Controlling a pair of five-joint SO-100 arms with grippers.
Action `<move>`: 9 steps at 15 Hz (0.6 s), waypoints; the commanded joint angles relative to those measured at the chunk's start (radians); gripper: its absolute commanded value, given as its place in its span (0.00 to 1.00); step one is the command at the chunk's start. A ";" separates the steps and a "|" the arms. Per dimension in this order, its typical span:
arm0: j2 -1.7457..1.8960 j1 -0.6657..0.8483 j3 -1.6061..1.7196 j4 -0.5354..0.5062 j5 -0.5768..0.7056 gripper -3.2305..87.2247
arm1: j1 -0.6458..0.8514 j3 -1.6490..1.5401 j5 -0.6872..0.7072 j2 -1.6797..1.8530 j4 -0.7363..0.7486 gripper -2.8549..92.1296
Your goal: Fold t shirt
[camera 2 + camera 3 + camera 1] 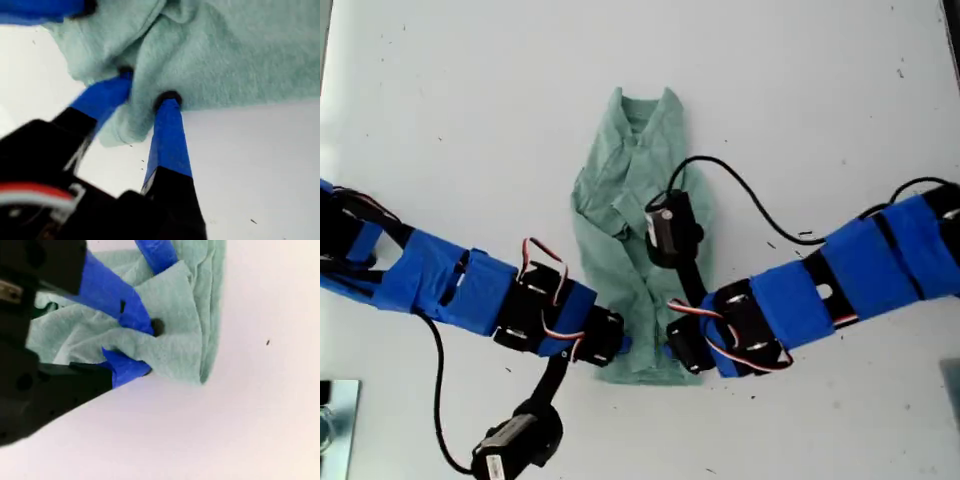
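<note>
Sage-green soft cotton t shirt (225, 50) fabric is pinched between the blue-taped fingers of my first gripper (146, 86), which are closed on a bunched corner of the hem, so the cloth wraps over both fingertips. My second gripper (149, 349) is likewise clamped on the t shirt (175, 345), its two blue fingers nipping a layered corner where several folds of cloth stack along one edge. In the exterior view my first gripper (615, 345) reaches in from that view's left on a long blue-wrapped arm stretched low across the white table (820, 100), its wrist bent toward the hem. My second gripper (678, 352) comes in from the exterior view's right on a similar blue-wrapped arm, wrist turned so that its black camera block sits over the cloth. The two grippers are near each other, each at one end of the same hem. From them the t shirt (630, 170) runs away as a narrow, rumpled strip, sides folded inward, with its collar at the end farthest from both grippers. The cloth is creased along its length and lies flat on the table beyond the pinched corners.
</note>
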State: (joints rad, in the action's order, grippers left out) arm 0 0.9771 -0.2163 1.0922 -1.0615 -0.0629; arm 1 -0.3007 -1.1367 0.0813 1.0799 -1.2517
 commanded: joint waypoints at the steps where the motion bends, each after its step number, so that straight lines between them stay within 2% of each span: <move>1: 0.052 -0.031 0.005 -0.008 0.032 0.03 | -0.040 0.041 0.058 0.020 -0.044 0.03; 4: 0.242 -0.091 -0.017 0.008 0.135 0.03 | -0.074 0.138 0.192 0.281 -0.124 0.03; 9: 0.364 -0.167 -0.037 0.052 0.141 0.03 | -0.135 0.103 0.213 0.509 -0.107 0.03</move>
State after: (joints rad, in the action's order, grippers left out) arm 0 1.2563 -0.3513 1.1029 -1.0247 0.0721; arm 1 -0.4188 -1.0523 0.2792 1.4880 -1.3652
